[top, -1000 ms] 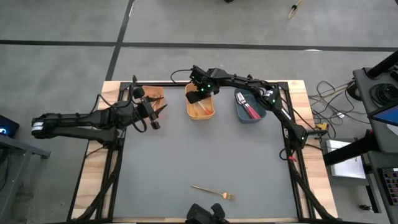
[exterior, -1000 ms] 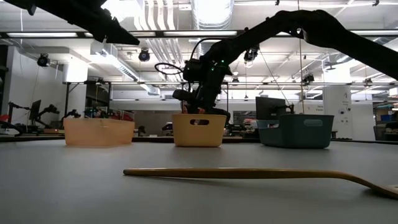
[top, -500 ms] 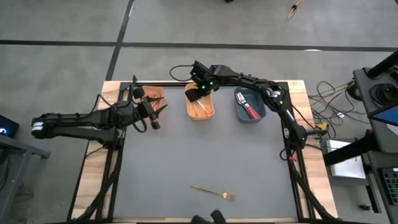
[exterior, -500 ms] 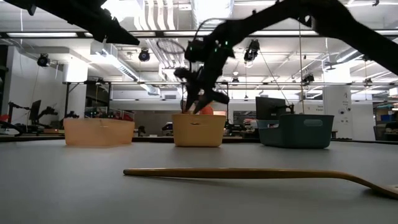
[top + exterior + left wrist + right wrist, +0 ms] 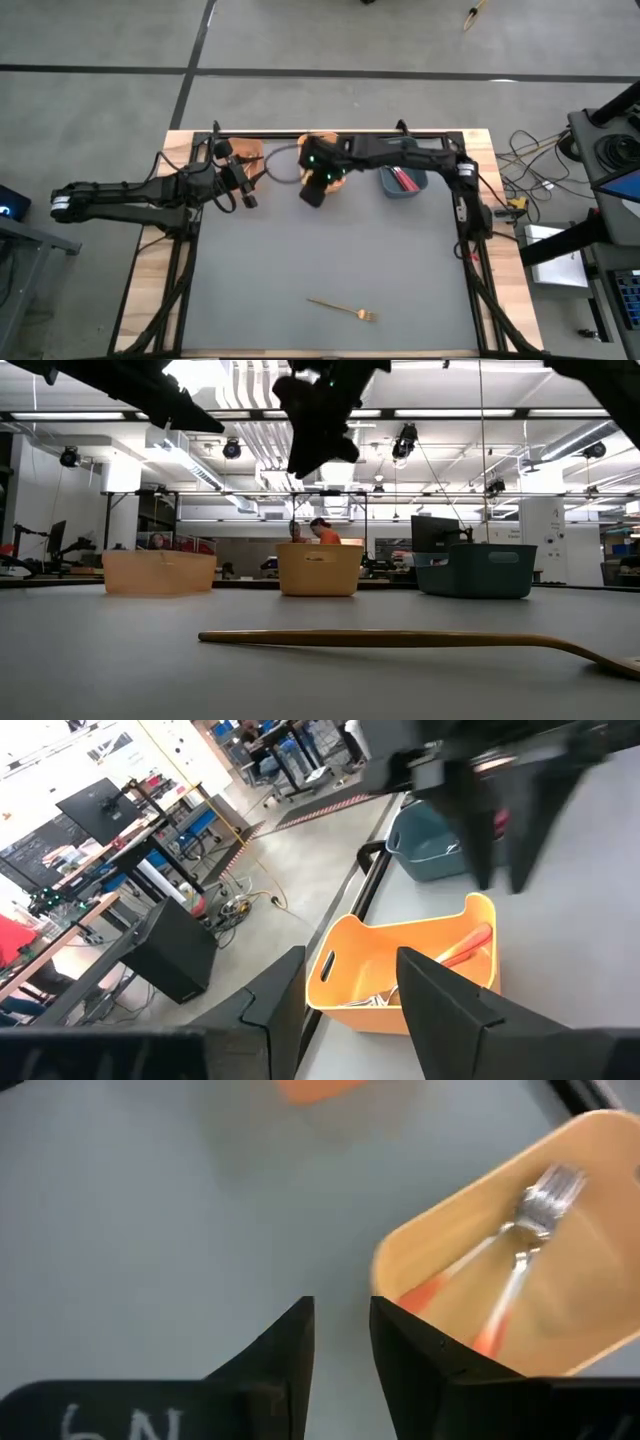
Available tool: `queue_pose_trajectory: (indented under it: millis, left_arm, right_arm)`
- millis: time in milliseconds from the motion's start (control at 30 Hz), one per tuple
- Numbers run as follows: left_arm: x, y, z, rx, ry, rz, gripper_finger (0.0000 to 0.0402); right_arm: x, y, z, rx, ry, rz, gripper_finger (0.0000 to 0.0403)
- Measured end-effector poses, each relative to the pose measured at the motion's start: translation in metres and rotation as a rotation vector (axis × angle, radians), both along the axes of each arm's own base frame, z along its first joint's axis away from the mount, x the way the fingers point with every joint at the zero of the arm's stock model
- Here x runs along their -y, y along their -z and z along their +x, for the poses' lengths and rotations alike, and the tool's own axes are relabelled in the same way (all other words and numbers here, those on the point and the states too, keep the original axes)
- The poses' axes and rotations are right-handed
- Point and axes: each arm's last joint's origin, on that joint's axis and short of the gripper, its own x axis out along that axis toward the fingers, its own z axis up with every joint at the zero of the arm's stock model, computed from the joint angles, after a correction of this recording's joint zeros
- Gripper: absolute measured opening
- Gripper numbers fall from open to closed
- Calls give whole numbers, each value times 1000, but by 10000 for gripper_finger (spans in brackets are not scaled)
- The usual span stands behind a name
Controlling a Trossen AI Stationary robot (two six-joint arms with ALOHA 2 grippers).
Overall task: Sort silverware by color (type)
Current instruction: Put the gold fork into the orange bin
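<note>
Right gripper (image 5: pixel 313 190): jaws a narrow gap apart in its wrist view, nothing between them. It hangs in the air just in front of the middle yellow-orange bin (image 5: pixel 520 1270), on the near side of it over bare grey table (image 5: pixel 330 250). Two orange-handled forks (image 5: pixel 500 1285) lie in that bin, tines toward its far end.

Left gripper (image 5: pixel 243 178): jaws apart, empty, parked by the left bin (image 5: pixel 246 152) at the table's back-left corner. It waits there.

Blue-grey bin (image 5: pixel 405 182) to the right of the middle one holds red-pink-handled forks (image 5: pixel 404 180). The left bin's contents can't be made out from above, the arm partly covers it.

One gold fork (image 5: pixel 342 307) lies alone on the table near the front edge, well apart from all three bins and both grippers. In the low view it stretches flat across the foreground (image 5: pixel 400 640).

Progress, as I judge it: nearly done. Orange and red-pink forks look binned; the single gold fork is the only loose piece I can see. Left to do: fetch it and drop it in its bin, likely the left one.
</note>
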Motion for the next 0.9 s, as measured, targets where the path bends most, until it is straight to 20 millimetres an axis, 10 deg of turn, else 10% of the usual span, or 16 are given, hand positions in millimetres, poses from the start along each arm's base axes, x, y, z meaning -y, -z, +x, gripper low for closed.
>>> queue_pose_trajectory:
  millis: [467,900]
  left_arm:
    - [0,-1,0,43,-17,-75,139]
    - [17,7,9,157,149,-494,139]
  right_arm:
    - [-82,11,-37,174,-189,-39,79]
    - [-137,37,-87,258,-357,-70,74]
